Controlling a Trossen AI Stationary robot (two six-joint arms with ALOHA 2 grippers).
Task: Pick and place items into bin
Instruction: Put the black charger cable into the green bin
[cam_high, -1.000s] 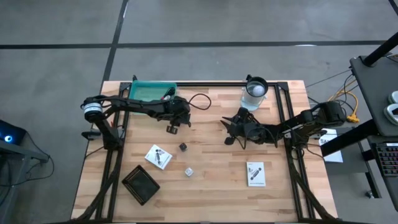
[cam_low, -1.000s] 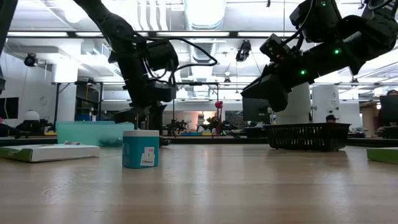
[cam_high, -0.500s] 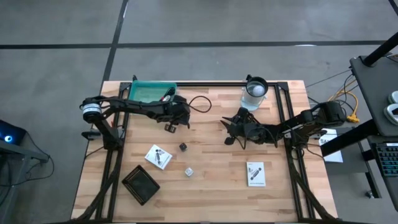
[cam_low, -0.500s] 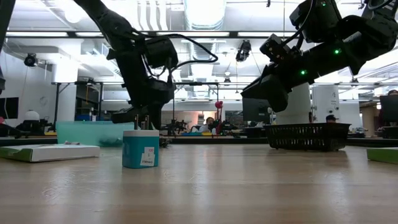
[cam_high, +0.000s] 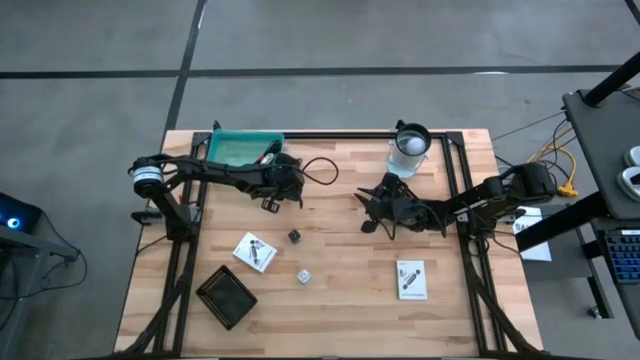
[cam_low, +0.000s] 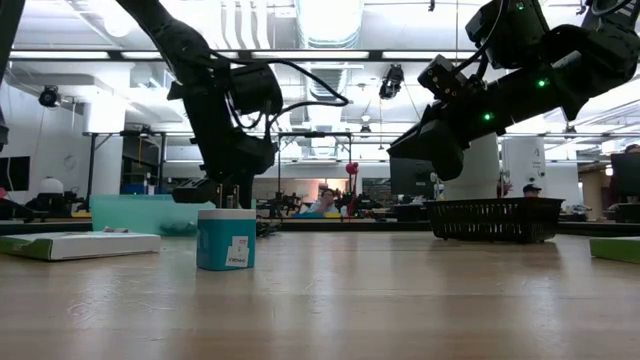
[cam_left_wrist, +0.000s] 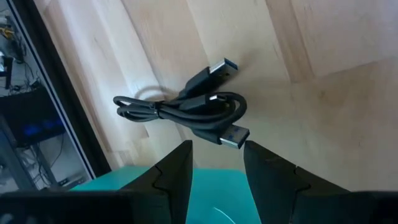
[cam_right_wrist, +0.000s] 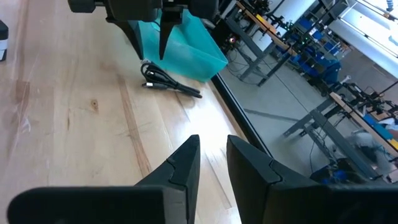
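Observation:
A thin black cable (cam_high: 320, 170) lies coiled on the table just right of the teal bin (cam_high: 243, 148); the left wrist view shows this cable (cam_left_wrist: 186, 112) beyond my fingers. My left gripper (cam_high: 274, 198) hovers open between bin and cable, holding nothing; its wrist view (cam_left_wrist: 217, 149) shows an empty gap. A dark cube (cam_high: 295, 236), a white cube (cam_high: 302, 276) and two white packets (cam_high: 255, 252) (cam_high: 411, 279) rest flat on the wood. My right gripper (cam_high: 366, 212) waits open at mid-table, off the table in the low view (cam_low: 400, 150), its fingers (cam_right_wrist: 186, 155) slightly apart.
A clear cup with a white ball (cam_high: 410, 143) stands at the far edge, right of centre. A flat black tray (cam_high: 226, 296) sits near the near-left corner. A black frame rail (cam_high: 455, 180) runs along the right side. In the low view a teal-and-white cube (cam_low: 226, 240) stands closest.
My left gripper has moved a little toward the far-left, toward the teal bin, and has turned slightly, still pointing mostly down. The cable, cubes and packets have stayed where they were.

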